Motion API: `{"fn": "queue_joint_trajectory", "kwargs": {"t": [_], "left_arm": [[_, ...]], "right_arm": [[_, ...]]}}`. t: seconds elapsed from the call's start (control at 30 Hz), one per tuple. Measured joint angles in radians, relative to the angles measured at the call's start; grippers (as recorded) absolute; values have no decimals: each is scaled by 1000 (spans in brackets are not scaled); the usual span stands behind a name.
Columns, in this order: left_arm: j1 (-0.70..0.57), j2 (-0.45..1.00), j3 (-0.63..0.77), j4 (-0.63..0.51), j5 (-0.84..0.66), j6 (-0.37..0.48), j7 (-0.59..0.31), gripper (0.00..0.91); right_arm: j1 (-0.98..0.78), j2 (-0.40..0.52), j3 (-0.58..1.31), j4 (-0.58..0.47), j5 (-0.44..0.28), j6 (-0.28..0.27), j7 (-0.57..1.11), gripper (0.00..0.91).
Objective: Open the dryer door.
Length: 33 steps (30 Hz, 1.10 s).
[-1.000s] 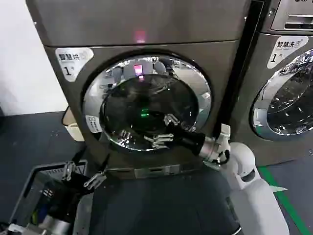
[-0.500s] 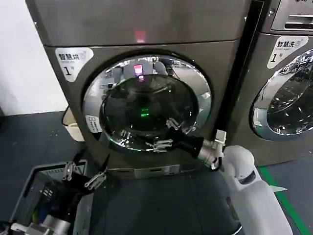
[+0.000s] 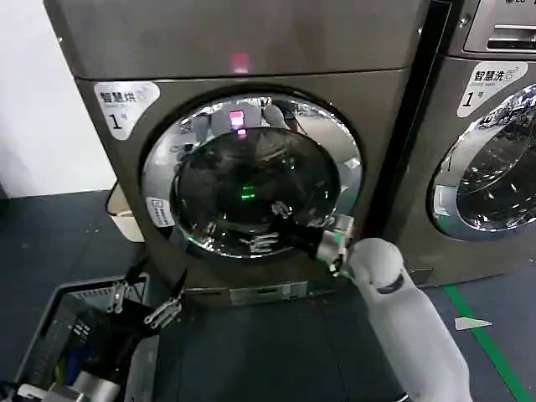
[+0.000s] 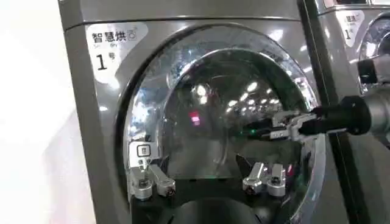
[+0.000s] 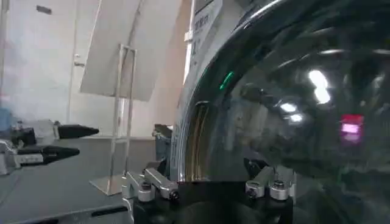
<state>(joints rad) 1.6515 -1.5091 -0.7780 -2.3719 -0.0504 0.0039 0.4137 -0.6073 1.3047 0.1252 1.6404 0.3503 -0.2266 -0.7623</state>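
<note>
The dryer door (image 3: 243,167) is a round porthole with a wide chrome rim and dark glass, lying flush in the dark grey-brown machine. My right gripper (image 3: 268,226) is open, its fingers spread against the lower right part of the glass, inside the rim. The left wrist view shows the door (image 4: 225,103) head-on, with the right gripper (image 4: 268,129) reaching in from the side. In the right wrist view the curved glass (image 5: 292,91) lies just beyond my open right gripper (image 5: 210,182). My left gripper (image 3: 141,303) hangs open low at the left, below the door and apart from it.
A lighter grey machine (image 3: 494,100) with its own chrome-ringed door stands right beside the dryer. A dark basket (image 3: 50,327) sits on the floor at the lower left. A cream object (image 3: 126,222) rests by the white wall. Green tape (image 3: 490,343) marks the floor at the right.
My right arm has swung left and in toward the door, carrying the open gripper from the rim's lower right onto the glass. The door and the left arm have stayed put.
</note>
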Motion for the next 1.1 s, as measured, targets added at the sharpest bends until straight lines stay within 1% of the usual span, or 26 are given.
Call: {"fn": "queue_joint_trajectory", "kwargs": {"t": [0.13, 0.53, 1.1], "left_arm": [[6, -1, 0, -10, -3, -1, 0, 907], [10, -5, 5, -25, -14, 10, 3, 907], [23, -6, 4, -51, -41, 22, 8, 907]], "right_arm": [[18, 20, -24, -24, 2, 0, 4, 907], [60, 65, -67, -89, 4, 26, 17, 907], [109, 121, -105, -203, 4, 36, 40, 907]]}}
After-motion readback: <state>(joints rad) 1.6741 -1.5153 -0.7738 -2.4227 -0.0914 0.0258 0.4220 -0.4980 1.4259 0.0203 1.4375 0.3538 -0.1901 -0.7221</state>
